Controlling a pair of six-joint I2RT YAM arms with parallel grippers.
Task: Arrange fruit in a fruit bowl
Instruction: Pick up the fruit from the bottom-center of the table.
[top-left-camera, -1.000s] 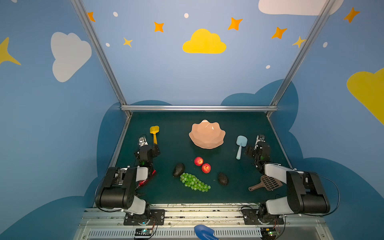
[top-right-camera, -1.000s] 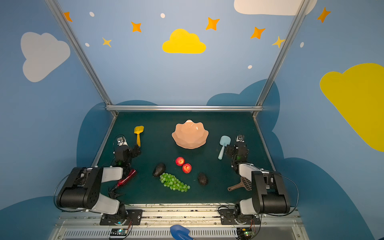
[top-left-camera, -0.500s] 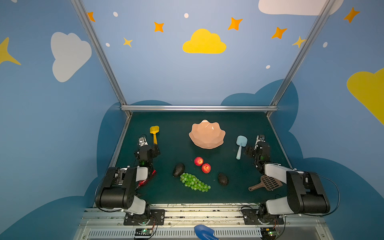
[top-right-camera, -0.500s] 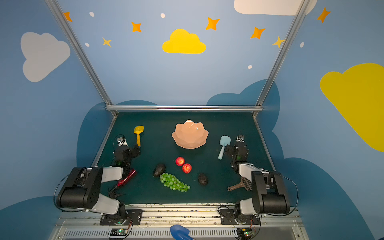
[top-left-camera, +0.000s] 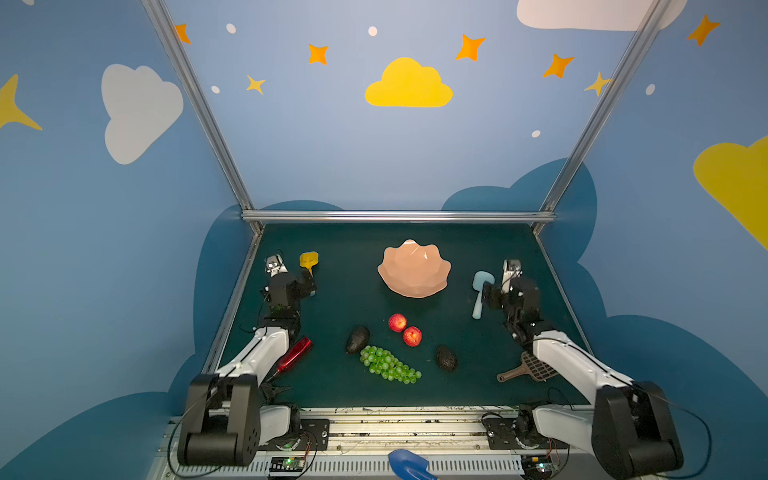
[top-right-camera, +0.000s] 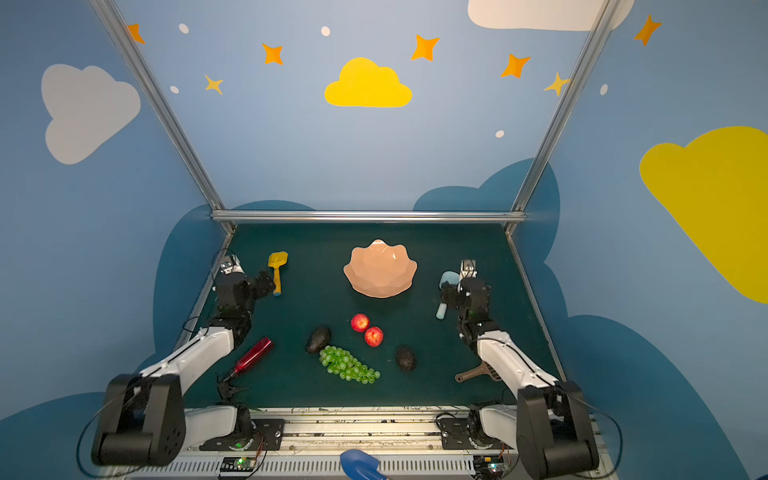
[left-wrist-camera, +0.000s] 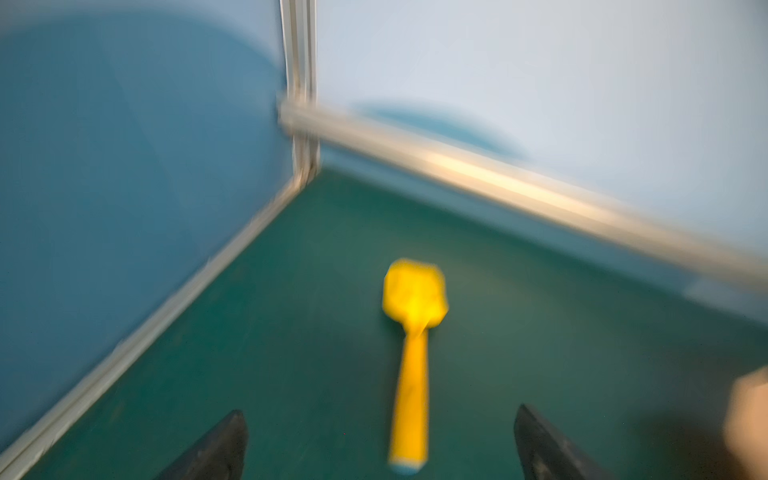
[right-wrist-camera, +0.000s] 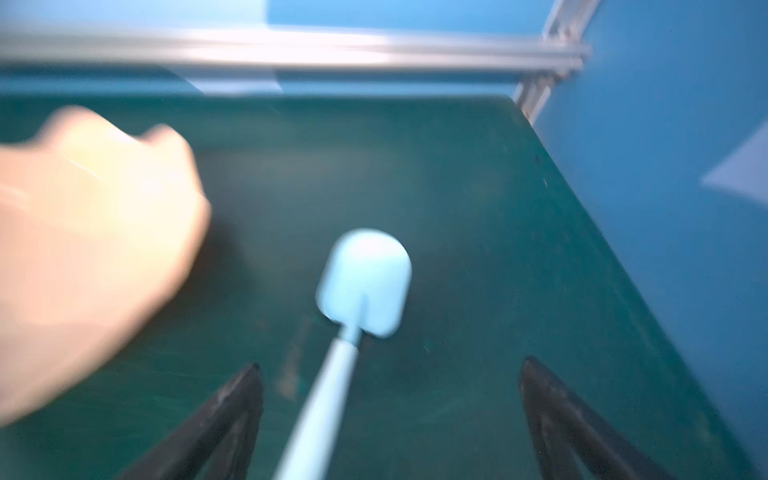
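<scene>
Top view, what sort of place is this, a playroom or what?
Likely a robot test booth, not a playroom: a left arm and right arm mounted on a metal rail, and a green mat fenced by aluminium framing and cloud-painted blue panels.

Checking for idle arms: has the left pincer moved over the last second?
Yes. The left pincer has moved toward the back rail; in a top view it now covers the handle of the yellow scoop.
</scene>
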